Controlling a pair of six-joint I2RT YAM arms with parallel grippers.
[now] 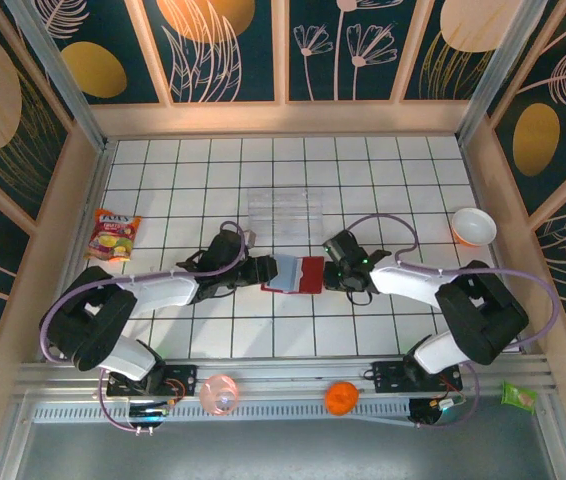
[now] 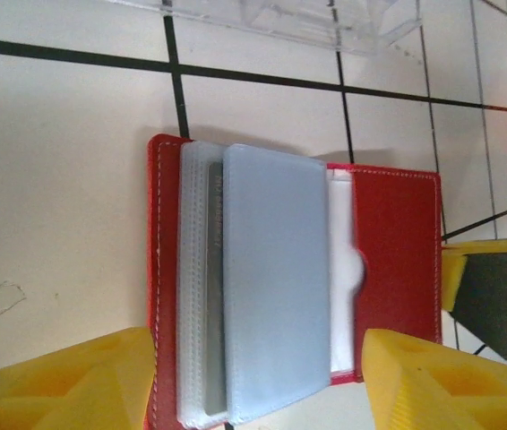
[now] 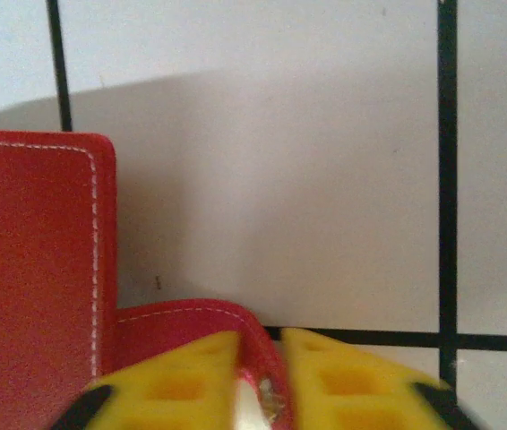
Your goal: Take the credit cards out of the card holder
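Wallet (image 1: 308, 274) lies open at the centre of the white tiled table (image 1: 193, 170), set between the two arms, just below a clear plastic tray (image 1: 285, 208).

In the left wrist view it sits in the middle of the frame. The left gripper (image 2: 255, 358) has its yellow fingers (image 2: 65, 385) spread wide at the lower corners, one by the wallet's left edge and one over its lower right corner. The cover is red and grained, with pale stitching along the rim and rounded corners. A smooth grey-blue pocket (image 2: 276, 287) stands over a stack of clear ribbed sleeves. A dark grey strip (image 2: 214, 313) shows among those sleeves; whether it is a card cannot be told. The right-hand panel has a half-round thumb notch with white lining behind it.

In the right wrist view the wallet's stitched corner fills the left side, and its small rounded tab (image 3: 191, 315) curves along the bottom. The right gripper (image 3: 261, 358) has its fingers nearly together with the tab's rim in the slit. Whether they grip it cannot be told.
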